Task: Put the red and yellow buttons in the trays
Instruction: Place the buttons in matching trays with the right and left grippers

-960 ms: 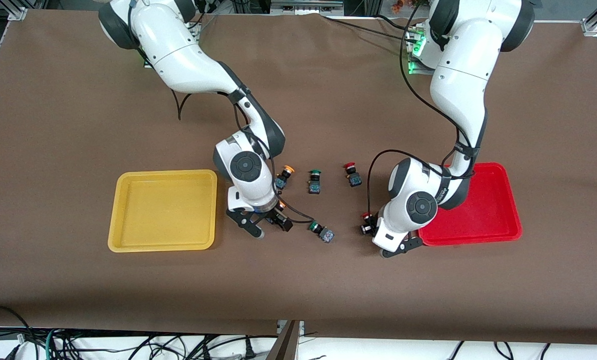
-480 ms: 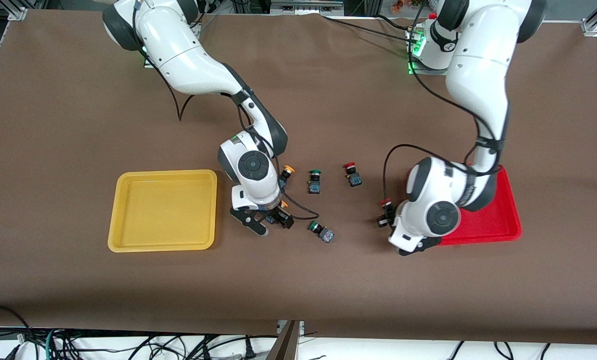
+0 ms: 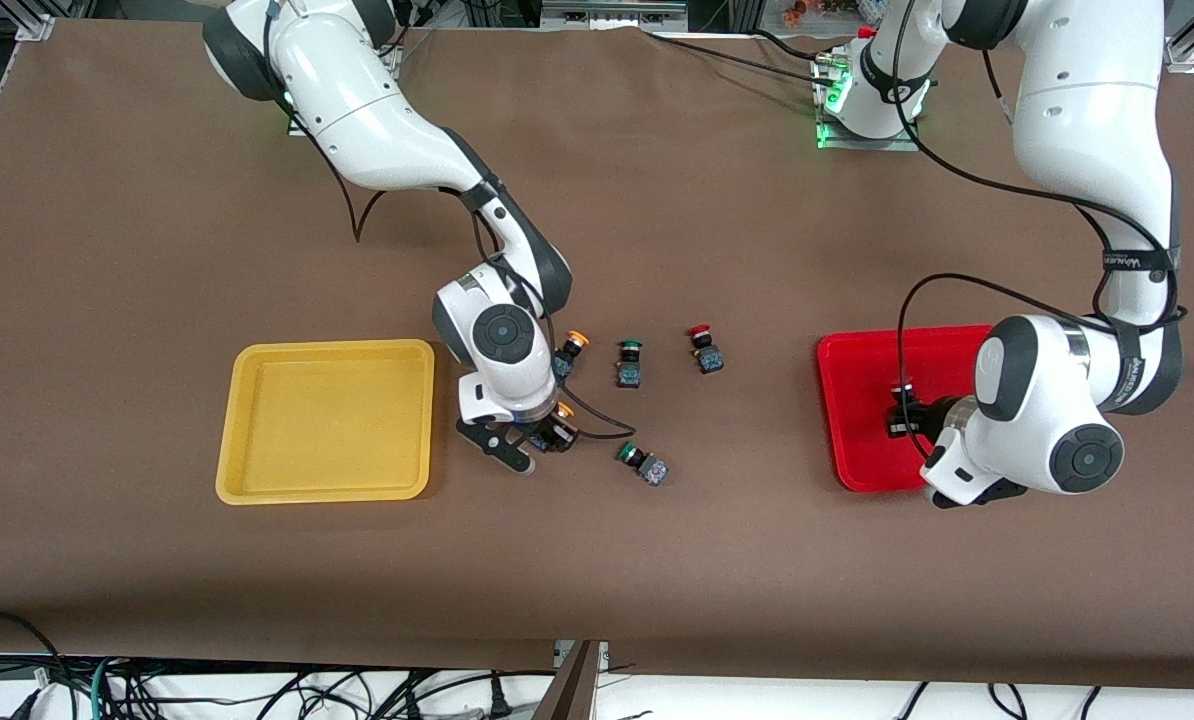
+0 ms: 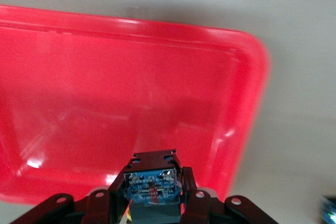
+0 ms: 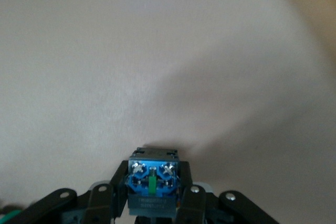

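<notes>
Now my left gripper (image 4: 152,203) has its jaws clamped on a red button (image 4: 152,186) over the red tray (image 3: 852,400), ready to drop; right gripper (image 5: 152,203) grips a yellow button (image 5: 153,182) above the table (image 3: 657,560).

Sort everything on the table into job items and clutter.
Job: yellow tray; red tray; loose yellow button; loose red button; left gripper over red tray, shut on button; right gripper beside yellow tray, shut on yellow-capped button.
Clutter: green button; nearer green button.
</notes>
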Controlling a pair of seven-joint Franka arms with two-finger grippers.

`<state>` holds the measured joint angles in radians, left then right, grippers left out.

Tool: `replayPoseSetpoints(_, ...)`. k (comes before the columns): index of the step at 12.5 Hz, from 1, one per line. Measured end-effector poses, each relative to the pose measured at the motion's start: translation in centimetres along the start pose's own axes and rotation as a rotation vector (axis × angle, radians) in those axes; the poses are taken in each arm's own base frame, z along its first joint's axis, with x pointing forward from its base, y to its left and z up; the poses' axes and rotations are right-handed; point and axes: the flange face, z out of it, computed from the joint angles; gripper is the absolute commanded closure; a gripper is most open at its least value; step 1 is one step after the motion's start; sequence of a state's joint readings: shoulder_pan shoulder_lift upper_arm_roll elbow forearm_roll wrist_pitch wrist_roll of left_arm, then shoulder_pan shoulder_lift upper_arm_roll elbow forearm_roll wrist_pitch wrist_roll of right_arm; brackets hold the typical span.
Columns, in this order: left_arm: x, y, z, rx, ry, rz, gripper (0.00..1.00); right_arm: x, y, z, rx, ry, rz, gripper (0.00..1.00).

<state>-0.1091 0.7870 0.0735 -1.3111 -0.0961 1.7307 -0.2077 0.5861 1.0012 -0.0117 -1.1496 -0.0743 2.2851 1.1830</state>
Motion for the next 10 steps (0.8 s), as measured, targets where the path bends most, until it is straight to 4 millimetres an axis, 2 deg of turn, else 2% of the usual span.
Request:
replayPoseSetpoints(1,0.7,0.3,2.4,0.006,0.004,0.003,0.82,2.2,1.1,-1.1,-0.033,-0.008,-0.042,1.00)
replayPoseSetpoints(2,0.9,1.0,4.3,0.010,0.001,0.012,0.49,5.3,2.7,-2.7,-0.065,-0.024,-0.101,1.00)
replayPoseSetpoints(3,0.9,1.6,5.2,0.014,-0.004,0.021,0.04,8.6,4.7,-4.2,-0.090,-0.046,-0.164,1.00)
replayPoseSetpoints(4,0.9,1.9,5.4,0.017,-0.003,0.027,0.00,11.6,7.1,-5.4,-0.121,-0.078,-0.235,1.00)
replayPoseSetpoints(6,0.8,2.0,4.6,0.021,0.009,0.039,0.00,16.9,12.5,-6.2,-0.177,-0.160,-0.359,1.00)
replayPoseSetpoints(8,0.2,2.1,2.9,0.016,0.016,0.050,0.00,20.8,18.0,-5.3,-0.195,-0.218,-0.441,1.00)
replayPoseSetpoints(10,-1.9,3.7,0.1,0.007,-0.023,0.082,0.00,23.4,23.2,-3.8,-0.198,-0.262,-0.500,1.00)
